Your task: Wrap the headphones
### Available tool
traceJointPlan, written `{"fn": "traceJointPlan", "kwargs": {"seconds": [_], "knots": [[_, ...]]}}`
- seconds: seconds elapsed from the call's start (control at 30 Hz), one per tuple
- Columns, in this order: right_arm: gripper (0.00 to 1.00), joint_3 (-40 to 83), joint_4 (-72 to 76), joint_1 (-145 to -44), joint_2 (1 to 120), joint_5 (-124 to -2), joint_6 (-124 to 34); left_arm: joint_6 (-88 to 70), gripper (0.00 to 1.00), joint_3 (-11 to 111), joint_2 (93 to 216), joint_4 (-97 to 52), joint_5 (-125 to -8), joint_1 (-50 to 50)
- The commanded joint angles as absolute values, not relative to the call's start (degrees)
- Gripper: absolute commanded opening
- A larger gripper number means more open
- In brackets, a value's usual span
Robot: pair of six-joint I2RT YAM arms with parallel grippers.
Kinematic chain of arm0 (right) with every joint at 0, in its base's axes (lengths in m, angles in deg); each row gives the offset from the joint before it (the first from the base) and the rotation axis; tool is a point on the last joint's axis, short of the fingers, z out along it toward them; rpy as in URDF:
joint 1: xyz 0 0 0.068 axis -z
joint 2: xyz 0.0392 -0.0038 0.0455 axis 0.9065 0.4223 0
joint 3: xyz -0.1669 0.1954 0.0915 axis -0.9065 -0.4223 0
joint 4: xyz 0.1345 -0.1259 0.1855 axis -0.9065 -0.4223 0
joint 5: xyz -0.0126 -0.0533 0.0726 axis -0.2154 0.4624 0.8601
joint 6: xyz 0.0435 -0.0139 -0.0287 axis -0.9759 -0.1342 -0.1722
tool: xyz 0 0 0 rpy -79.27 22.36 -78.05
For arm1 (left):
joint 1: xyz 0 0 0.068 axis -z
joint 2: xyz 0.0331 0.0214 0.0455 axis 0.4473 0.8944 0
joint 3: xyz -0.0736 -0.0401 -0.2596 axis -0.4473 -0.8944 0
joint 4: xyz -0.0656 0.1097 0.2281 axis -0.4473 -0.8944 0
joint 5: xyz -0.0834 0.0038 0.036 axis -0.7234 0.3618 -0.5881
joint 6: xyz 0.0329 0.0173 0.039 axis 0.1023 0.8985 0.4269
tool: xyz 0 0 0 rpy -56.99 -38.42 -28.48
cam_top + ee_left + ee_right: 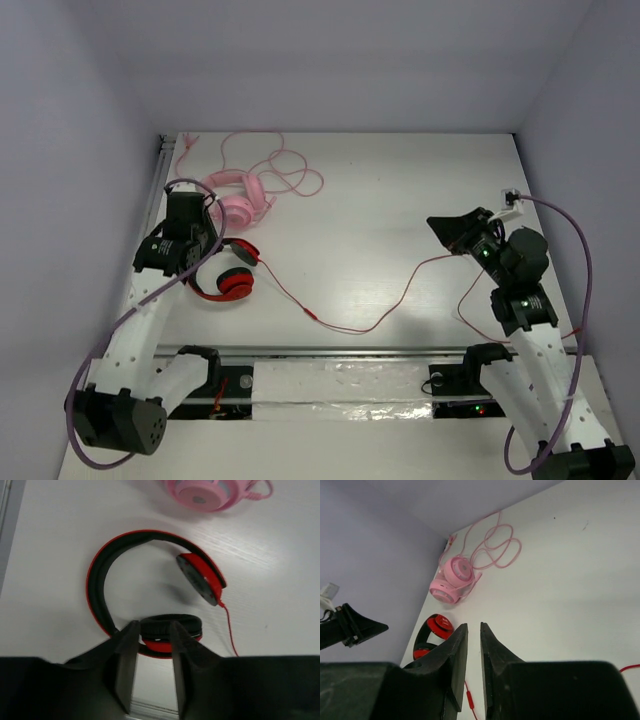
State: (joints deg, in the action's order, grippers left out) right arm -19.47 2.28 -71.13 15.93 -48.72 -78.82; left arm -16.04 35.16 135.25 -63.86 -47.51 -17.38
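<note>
The red headphones [228,272] lie flat at the table's left, black-and-red band arching left and both ear cups to the right. My left gripper [203,260] hangs over them, open by a narrow gap. In the left wrist view its fingertips [131,630] straddle the near ear cup [159,637], and bare table shows between the fingers. The thin red cable [370,328] snakes right toward my right gripper [442,226]. That gripper [474,625] stands slightly open with nothing between its fingers; the cable's inline piece [468,700] shows through the gap, down on the table.
Pink headphones [235,200] with a looped pink cable [285,172] lie just behind the red ones, near the back left wall. A metal rail [340,352] runs along the near edge. Grey walls close in on three sides.
</note>
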Motion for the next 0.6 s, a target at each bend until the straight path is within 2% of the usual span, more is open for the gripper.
{"fn": "traceJointPlan", "kwargs": {"seconds": [0.0,0.07,0.13,0.23,0.33,0.57], "knots": [[0.23,-18.44,6.53,-71.61,12.95,-48.20,-76.96,-16.94,0.27,36.29,139.38,-68.26,-42.50,-18.92],[0.23,-19.49,6.79,-71.61,12.07,-48.12,-76.96,-16.85,0.40,35.94,141.42,-68.00,-42.94,-20.15],[0.23,-19.76,6.96,-71.61,12.15,-47.68,-77.05,-16.67,0.49,35.94,144.58,-66.60,-42.85,-22.51],[0.23,-19.68,6.79,-71.61,11.98,-47.24,-76.96,-15.88,0.56,36.63,150.11,-65.10,-43.82,-25.51],[0.24,-19.76,6.44,-71.61,11.28,-47.67,-76.70,-15.62,0.60,37.69,154.42,-62.21,-40.93,-28.93],[0.24,-19.50,6.08,-71.61,10.84,-48.12,-76.44,-11.49,0.59,39.72,167.52,-60.35,-38.72,-30.61]]}}
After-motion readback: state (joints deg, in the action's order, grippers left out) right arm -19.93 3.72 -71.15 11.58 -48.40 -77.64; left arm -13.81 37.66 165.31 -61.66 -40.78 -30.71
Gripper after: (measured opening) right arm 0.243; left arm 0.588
